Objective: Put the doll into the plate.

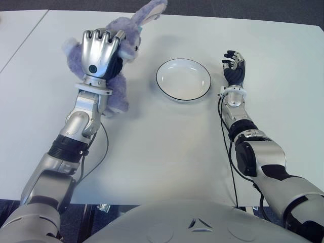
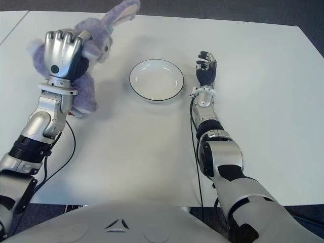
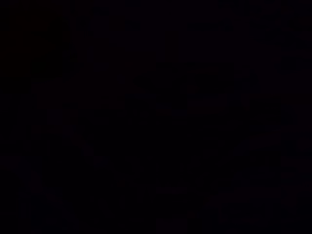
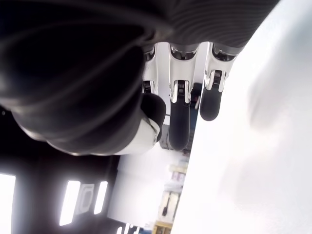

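Left hand (image 1: 101, 50) clamped around purple rabbit doll (image 1: 121, 76), left of empty white plate (image 1: 183, 80) on white counter (image 1: 162, 147), right hand (image 1: 234, 67) beside plate, fingers relaxed, holding nothing

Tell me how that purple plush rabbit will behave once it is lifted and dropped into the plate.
The left hand grips the plush rabbit left of the plate. Its fluffy body looks soft, so it probably squashes and flops. It seems light. It looks bigger than the shallow plate, so it may spill over the rim.
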You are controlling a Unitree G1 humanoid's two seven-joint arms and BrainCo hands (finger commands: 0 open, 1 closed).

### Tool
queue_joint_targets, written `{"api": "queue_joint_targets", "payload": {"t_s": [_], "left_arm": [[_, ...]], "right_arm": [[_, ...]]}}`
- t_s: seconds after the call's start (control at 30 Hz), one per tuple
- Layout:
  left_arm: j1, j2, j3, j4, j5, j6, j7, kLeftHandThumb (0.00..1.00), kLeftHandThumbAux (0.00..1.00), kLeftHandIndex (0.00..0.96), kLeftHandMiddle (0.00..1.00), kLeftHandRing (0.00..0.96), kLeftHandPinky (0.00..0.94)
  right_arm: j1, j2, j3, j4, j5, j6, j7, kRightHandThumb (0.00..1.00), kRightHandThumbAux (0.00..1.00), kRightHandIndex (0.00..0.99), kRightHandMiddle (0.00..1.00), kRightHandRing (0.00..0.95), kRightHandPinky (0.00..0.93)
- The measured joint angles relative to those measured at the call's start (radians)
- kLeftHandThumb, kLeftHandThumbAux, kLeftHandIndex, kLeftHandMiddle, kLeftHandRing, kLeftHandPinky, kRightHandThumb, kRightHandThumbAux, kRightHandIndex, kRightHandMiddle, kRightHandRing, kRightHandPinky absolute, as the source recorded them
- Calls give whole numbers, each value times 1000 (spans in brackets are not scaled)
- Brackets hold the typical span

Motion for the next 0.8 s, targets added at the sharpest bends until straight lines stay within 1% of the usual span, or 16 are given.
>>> {"api": "queue_joint_targets", "payload": {"t_s": [0.13,0.3,0.5,0.8], "left_arm": [[-22,1,-12,-19,16,-18,-22,726,699,442,857,853,866],[-59,1,-29,-32,40,-48,-44,729,698,443,855,854,871],[-100,1,-33,-44,59,-84,-44,731,698,443,856,858,878],[-148,1,-43,-62,69,-136,-44,733,697,443,858,863,881]], "right_arm": [[0,0,0,0,0,0,0,813,903,250,295,319,230],[-1,1,1,0,0,1,0,772,911,263,299,298,216],[-2,4,3,0,0,1,0,742,918,267,299,290,224],[-3,4,5,0,0,1,0,727,922,271,304,295,231]]}}
